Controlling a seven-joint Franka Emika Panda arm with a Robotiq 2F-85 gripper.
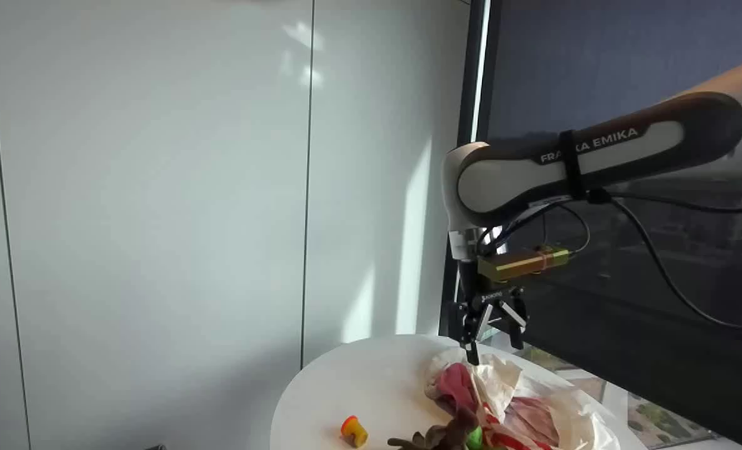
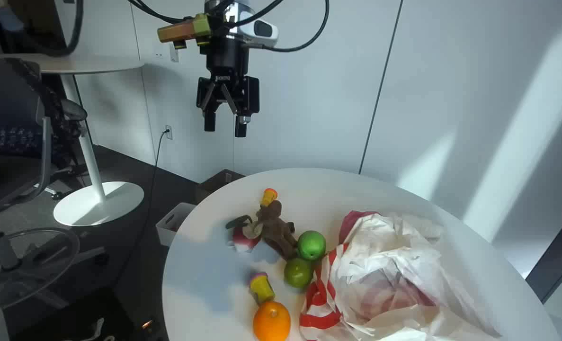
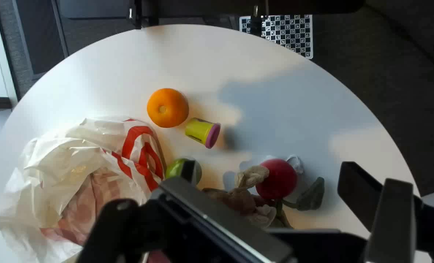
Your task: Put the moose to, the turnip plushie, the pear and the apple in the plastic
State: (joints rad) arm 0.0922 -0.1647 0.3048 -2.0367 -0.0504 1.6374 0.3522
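Note:
The brown moose toy (image 2: 281,233) lies on the round table; its head shows in the wrist view (image 3: 238,199), partly behind a finger. The red-and-white turnip plushie (image 2: 244,238) with dark green leaves touches the moose; it also shows in the wrist view (image 3: 277,179). Two green fruits, one brighter (image 2: 311,245) and one darker (image 2: 298,273), sit between moose and bag; I cannot tell which is pear or apple. The crinkled whitish plastic bag (image 2: 394,255) with red stripes lies open beside them. My gripper (image 2: 225,129) is open and empty, well above the table.
An orange (image 2: 272,322) and a yellow tub with a purple lid (image 2: 262,288) lie near the bag's striped edge. A yellow tub with an orange lid (image 2: 268,196) lies by the moose's head. A pink part (image 1: 456,386) shows at the bag's edge. White wall panels (image 1: 158,219) stand behind the table.

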